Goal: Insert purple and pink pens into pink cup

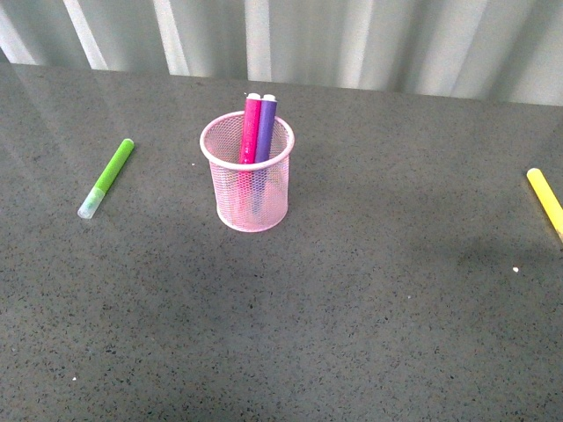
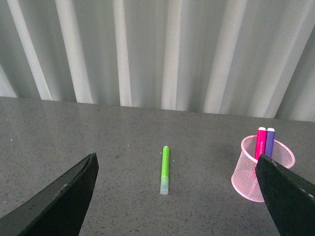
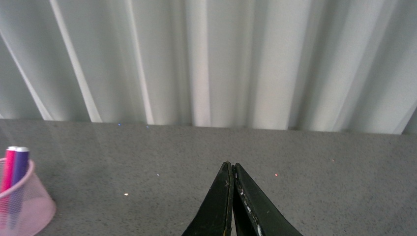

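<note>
The pink mesh cup stands upright in the middle of the grey table. The pink pen and the purple pen stand side by side inside it, tops above the rim. The cup with both pens also shows in the left wrist view, and the cup shows at the edge of the right wrist view. My left gripper is open and empty, well back from the cup. My right gripper is shut and empty, off to the cup's right. Neither arm shows in the front view.
A lime-green marker lies on the table left of the cup; it also shows between my left fingers. A yellow marker lies at the right edge. A white pleated curtain hangs behind the table.
</note>
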Available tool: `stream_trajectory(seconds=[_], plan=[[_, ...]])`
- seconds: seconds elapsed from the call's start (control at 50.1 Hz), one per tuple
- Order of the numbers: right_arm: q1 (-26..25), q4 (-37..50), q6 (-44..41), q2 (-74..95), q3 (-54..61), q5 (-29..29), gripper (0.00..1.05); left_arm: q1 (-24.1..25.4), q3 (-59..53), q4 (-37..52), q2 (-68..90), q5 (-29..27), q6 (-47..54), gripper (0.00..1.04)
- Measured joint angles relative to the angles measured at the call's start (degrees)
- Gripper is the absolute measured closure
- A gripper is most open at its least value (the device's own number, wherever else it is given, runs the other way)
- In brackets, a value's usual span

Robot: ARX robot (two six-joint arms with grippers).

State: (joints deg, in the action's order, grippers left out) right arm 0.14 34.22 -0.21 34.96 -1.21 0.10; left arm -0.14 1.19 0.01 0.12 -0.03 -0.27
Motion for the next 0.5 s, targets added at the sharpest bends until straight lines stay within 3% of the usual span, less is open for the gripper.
stream_trajectory(seconds=[0.499], plan=[[0.00, -14.86, 0.02, -15.76, 0.07, 0.00, 1.01, 0.00, 0.00, 0.00, 0.00, 0.00, 0.00, 0.07]])
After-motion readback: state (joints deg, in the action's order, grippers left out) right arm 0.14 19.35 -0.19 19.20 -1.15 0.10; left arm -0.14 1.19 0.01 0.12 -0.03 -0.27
